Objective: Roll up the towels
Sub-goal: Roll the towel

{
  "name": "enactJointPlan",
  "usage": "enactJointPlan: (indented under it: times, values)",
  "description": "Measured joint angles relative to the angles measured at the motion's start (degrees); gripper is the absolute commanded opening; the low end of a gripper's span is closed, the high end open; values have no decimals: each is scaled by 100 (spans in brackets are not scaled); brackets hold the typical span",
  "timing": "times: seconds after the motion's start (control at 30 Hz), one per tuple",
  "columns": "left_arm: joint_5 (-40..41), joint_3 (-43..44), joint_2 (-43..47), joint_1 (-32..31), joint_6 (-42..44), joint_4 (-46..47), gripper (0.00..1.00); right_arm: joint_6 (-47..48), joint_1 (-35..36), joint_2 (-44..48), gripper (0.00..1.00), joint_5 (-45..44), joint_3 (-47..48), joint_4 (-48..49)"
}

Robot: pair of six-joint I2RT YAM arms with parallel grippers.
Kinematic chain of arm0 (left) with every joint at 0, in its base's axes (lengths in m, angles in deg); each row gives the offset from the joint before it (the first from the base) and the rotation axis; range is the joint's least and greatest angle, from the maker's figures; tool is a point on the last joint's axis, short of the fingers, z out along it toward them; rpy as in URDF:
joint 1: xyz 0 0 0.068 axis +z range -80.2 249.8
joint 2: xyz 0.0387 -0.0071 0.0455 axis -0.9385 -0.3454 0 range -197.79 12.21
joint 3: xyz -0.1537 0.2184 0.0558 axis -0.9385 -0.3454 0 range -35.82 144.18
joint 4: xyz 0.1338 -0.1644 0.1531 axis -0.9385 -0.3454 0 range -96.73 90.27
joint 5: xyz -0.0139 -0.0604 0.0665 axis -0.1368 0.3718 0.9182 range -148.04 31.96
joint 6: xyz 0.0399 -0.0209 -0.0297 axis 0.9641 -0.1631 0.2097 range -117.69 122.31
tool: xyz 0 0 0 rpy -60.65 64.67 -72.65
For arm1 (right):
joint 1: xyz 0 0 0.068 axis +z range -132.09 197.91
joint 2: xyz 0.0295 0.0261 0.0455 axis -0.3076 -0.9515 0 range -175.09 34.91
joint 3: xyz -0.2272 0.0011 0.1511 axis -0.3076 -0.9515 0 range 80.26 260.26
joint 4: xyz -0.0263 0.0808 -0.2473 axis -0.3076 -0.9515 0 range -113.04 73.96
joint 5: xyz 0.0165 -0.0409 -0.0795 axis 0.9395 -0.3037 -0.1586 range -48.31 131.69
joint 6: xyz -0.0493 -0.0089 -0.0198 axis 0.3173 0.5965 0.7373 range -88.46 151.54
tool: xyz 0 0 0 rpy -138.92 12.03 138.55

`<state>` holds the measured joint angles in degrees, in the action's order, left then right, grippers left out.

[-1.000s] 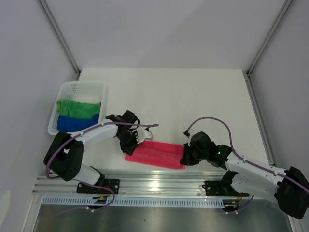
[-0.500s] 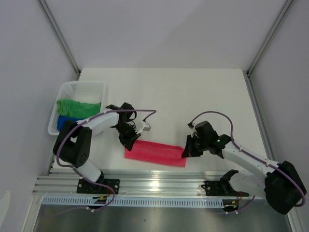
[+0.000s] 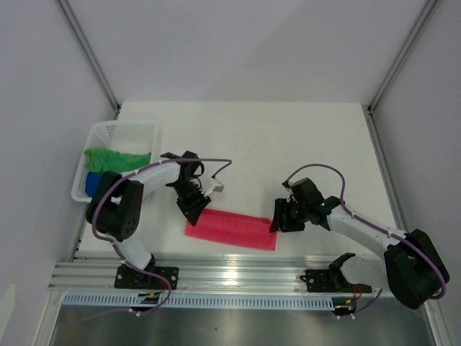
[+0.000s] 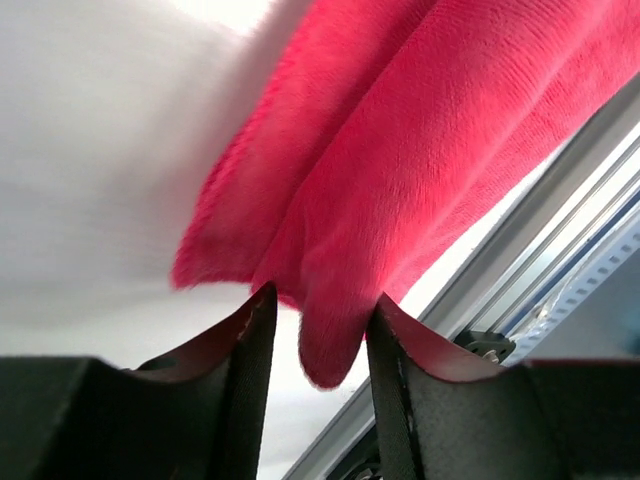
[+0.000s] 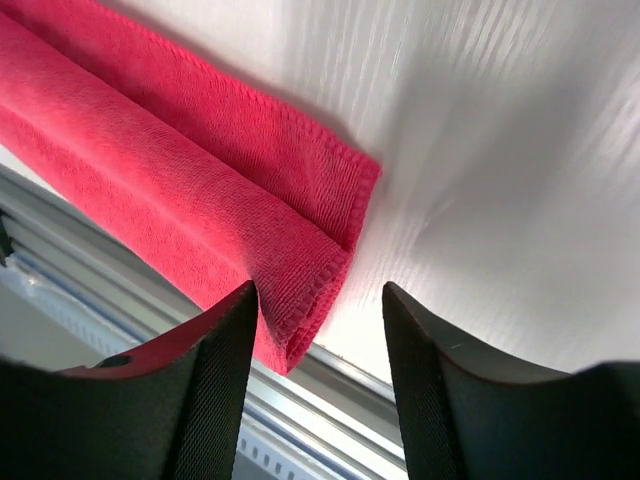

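The left pincer [image 4: 322,297] stands narrowly parted. A soft tongue of the pink-red towel [image 3: 230,229] hangs between its black fingers, with white showing on the 9 o'clock side. The right pincer [image 5: 320,290] is also narrowly parted and holds nothing, poised over the towel's stitched end. That fuzzy cloth lies as a long folded strip at 6 o'clock on the white worktop [image 3: 288,144]. At 10 o'clock the mesh basket [image 3: 122,126] holds the green towel [image 3: 115,158] and the blue towel [image 3: 91,184].
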<state>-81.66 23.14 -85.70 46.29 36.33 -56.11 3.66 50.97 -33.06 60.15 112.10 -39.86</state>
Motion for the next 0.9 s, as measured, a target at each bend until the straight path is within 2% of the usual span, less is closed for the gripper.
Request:
enactJointPlan:
  times: [0.2, 0.33, 0.53, 0.6, 0.77, 0.87, 0.9]
  values:
    - [9, 479, 328, 350, -111, -146, 47, 380, -4, 63, 56, -424, 555, -310]
    - [140, 734, 802, 420, -168, -219, 47, 776, 177, 455, 55, -822, 852, -579]
    - [448, 654, 1639, 348, -219, -76, 48, 1834, 1720, 992, 55, -1451, 1073, -455]
    - [560, 216, 2321, 79, -131, 181, 49, 2258, 2192, 957, 56, -1534, 1080, -402]
    - [708, -1384, 3991, -1399, 376, 726, 50, 3237, 3200, 426, 57, -1766, 1075, -387]
    - [822, -2046, 4159, -1596, 651, 887, 54, 3635, 3438, 101, 59, -1838, 970, -396]
    - [984, -2337, 3886, -1596, 822, 1178, 54, 3838, 3543, -96, 59, -1891, 920, -439]
